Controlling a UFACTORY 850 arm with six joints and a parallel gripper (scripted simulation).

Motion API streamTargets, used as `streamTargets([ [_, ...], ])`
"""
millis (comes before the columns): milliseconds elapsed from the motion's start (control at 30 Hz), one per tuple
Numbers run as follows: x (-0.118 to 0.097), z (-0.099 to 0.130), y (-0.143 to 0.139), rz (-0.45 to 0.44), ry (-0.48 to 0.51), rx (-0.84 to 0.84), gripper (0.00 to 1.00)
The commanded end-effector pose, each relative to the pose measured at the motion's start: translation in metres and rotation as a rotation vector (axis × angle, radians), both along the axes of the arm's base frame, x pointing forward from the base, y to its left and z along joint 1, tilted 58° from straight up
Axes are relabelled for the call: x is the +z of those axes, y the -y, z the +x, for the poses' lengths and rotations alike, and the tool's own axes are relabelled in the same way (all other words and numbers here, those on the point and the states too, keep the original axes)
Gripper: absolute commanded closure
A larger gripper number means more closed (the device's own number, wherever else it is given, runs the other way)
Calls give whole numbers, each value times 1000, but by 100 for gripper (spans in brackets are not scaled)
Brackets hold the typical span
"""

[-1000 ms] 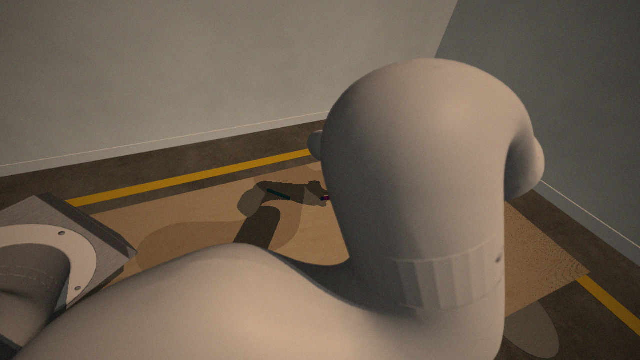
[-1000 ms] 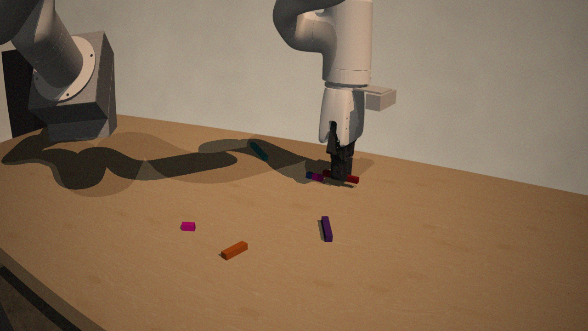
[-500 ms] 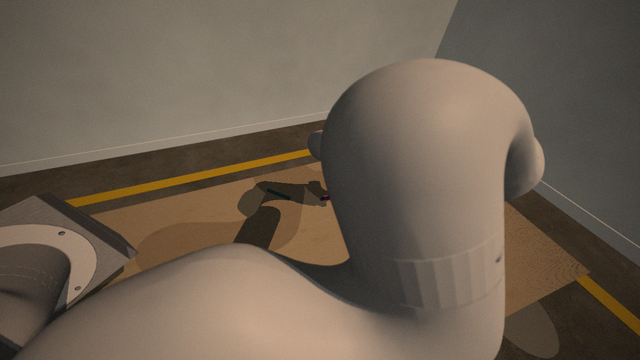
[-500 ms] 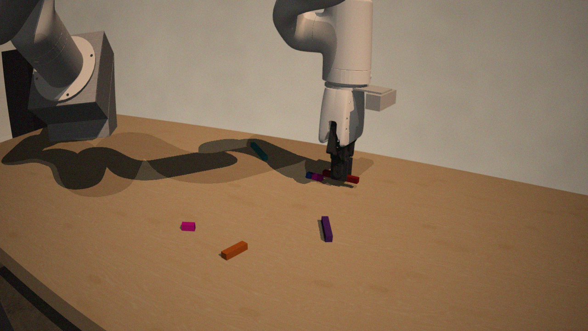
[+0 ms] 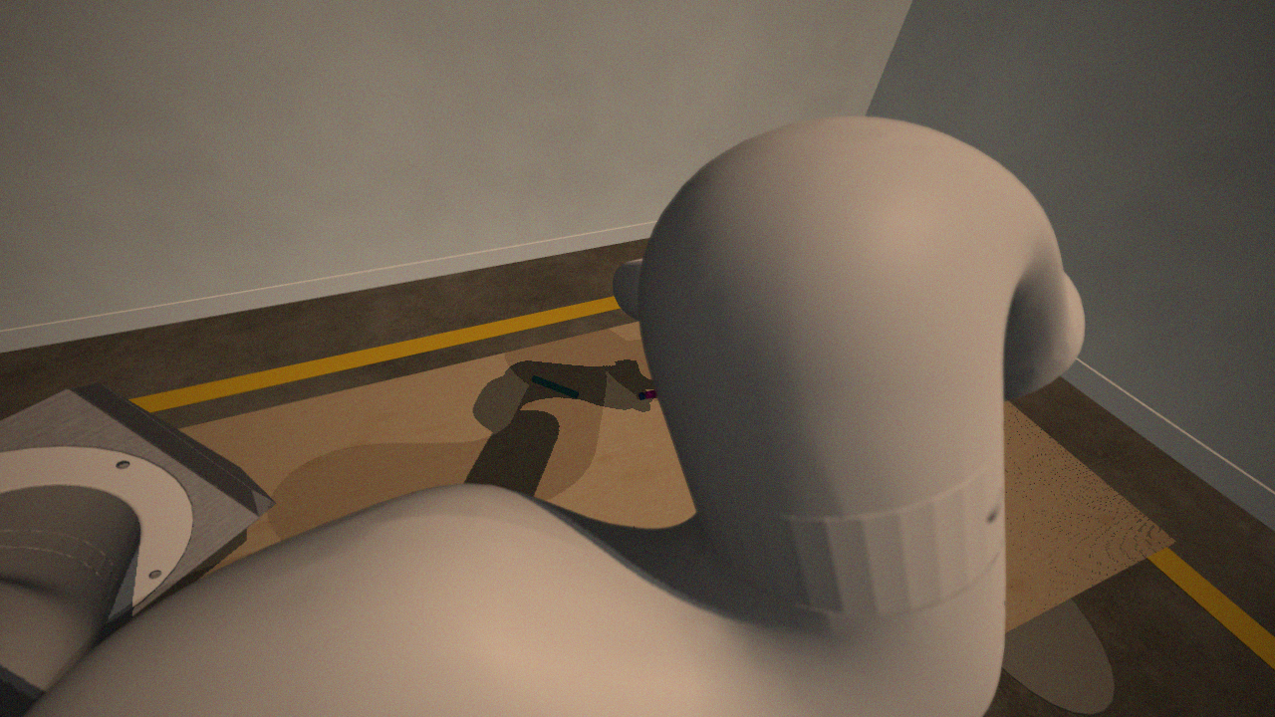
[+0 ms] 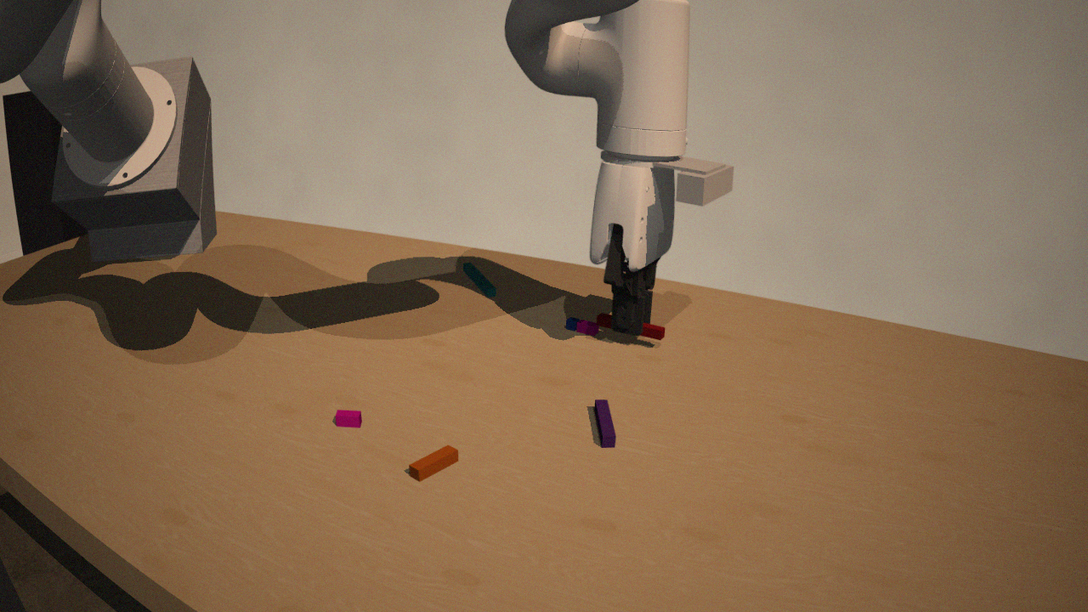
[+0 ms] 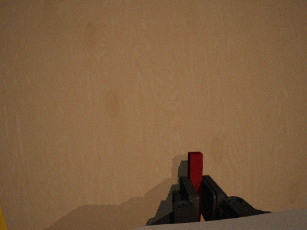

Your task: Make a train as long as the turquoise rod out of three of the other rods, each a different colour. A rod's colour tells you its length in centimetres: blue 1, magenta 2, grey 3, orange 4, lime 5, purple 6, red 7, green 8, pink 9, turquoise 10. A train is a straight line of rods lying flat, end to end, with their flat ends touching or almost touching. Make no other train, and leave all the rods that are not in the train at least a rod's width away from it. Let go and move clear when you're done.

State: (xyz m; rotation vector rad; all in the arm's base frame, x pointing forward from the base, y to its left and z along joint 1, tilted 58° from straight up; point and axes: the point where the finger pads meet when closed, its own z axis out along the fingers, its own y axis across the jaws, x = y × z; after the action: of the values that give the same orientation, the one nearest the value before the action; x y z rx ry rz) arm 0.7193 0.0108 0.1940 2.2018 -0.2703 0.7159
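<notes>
My gripper (image 6: 631, 325) (image 7: 193, 192) is shut on the red rod (image 6: 653, 330) (image 7: 196, 171) and holds it down at the table, level and a little behind the line of a short magenta rod (image 6: 586, 327) (image 5: 647, 393) and a blue rod (image 6: 570, 323) to its left. The red rod's left end sits close to the magenta rod; I cannot tell if they touch. The turquoise rod (image 6: 478, 279) (image 5: 554, 385) lies in shadow farther back left. In the top view the arm hides the gripper and the red rod.
A second magenta rod (image 6: 348, 417), an orange rod (image 6: 433, 461) and a purple rod (image 6: 603, 422) lie apart on the wooden table (image 6: 836, 472) nearer the front. The robot base (image 6: 133, 152) stands at the back left.
</notes>
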Motion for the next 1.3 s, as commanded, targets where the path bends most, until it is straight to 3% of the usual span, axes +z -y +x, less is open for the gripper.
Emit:
streamTargets([
  [0, 1, 0, -1, 0, 1, 1, 96],
  [1267, -2, 3, 3, 0, 1, 1, 96],
])
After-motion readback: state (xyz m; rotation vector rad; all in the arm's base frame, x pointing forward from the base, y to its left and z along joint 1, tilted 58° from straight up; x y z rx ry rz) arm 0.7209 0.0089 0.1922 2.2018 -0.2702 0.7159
